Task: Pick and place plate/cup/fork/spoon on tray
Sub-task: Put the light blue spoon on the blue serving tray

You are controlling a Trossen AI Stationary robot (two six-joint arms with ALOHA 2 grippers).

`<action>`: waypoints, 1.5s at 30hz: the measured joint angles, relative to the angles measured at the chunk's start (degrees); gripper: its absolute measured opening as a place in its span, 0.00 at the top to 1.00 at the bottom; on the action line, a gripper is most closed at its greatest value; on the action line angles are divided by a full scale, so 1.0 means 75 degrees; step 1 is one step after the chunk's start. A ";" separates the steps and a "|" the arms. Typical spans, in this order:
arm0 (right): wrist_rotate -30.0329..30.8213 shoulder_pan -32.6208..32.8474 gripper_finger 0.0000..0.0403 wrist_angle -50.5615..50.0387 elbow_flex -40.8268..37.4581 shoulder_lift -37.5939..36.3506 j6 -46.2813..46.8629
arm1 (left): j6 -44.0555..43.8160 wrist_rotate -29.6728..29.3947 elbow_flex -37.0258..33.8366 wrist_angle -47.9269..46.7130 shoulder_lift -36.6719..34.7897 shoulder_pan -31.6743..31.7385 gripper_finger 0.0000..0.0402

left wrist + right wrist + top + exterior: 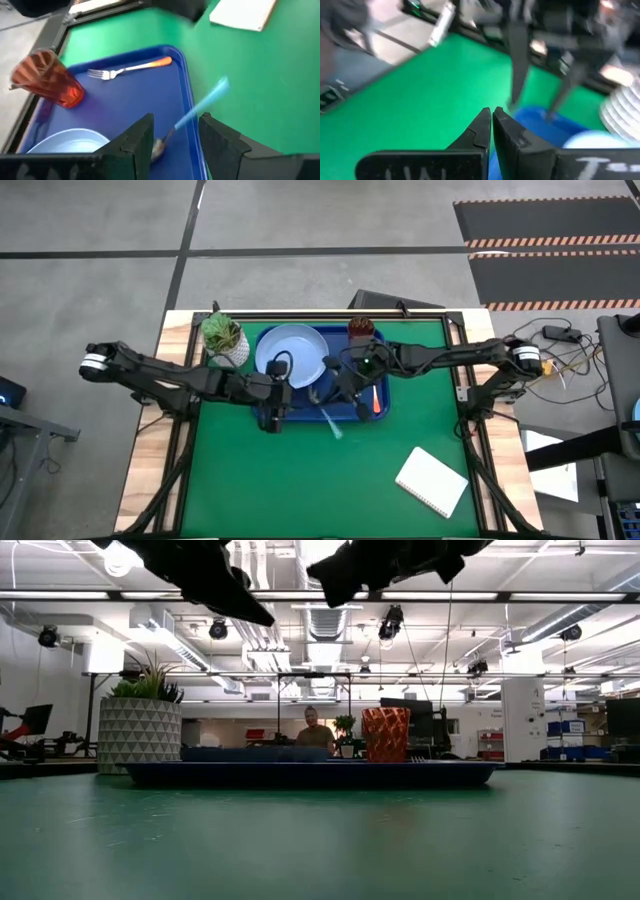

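The dark-blue tray [345,412] lies on the green mat. In it are the pale-blue plate [293,355], the reddish cup [47,79] standing upright in a far corner, and the orange-handled fork [131,69] lying flat. The spoon [192,114] has its bowl [158,148] on the tray floor, and its light-blue handle [214,93] slants out over the tray's near rim. My left gripper [175,140] is open above the tray's near left part; the spoon's bowl end shows between its fingers, apart from them. My right gripper [491,125] is shut with nothing in it, over the tray's middle [330,390].
A white pot with a green plant [224,338] stands at the tray's far left corner. A white notepad [432,481] lies on the mat toward the near right. Bare green mat [260,480] stretches in front of the tray. A person [312,730] shows in the room behind.
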 joint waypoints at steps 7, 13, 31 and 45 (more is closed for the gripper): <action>0.1194 -0.0064 0.98 -0.0765 -0.0131 -0.0318 0.0063 | -0.0084 -0.0051 -0.0078 -0.0076 -0.0472 0.0000 0.66; 0.1446 -0.0098 0.98 -0.0858 -0.0541 -0.0383 0.0620 | -0.0799 -0.0051 -0.0449 0.0055 -0.0636 0.0000 0.66; 0.2836 -0.0082 0.98 -0.0726 -0.1341 -0.0330 0.2035 | -0.0892 -0.0063 -0.1355 0.0841 -0.0755 0.0000 0.66; 0.4420 0.0548 0.98 -0.1815 -0.0846 0.0015 0.3882 | 0.1301 -0.0704 -0.1367 0.0975 -0.1362 0.0321 0.66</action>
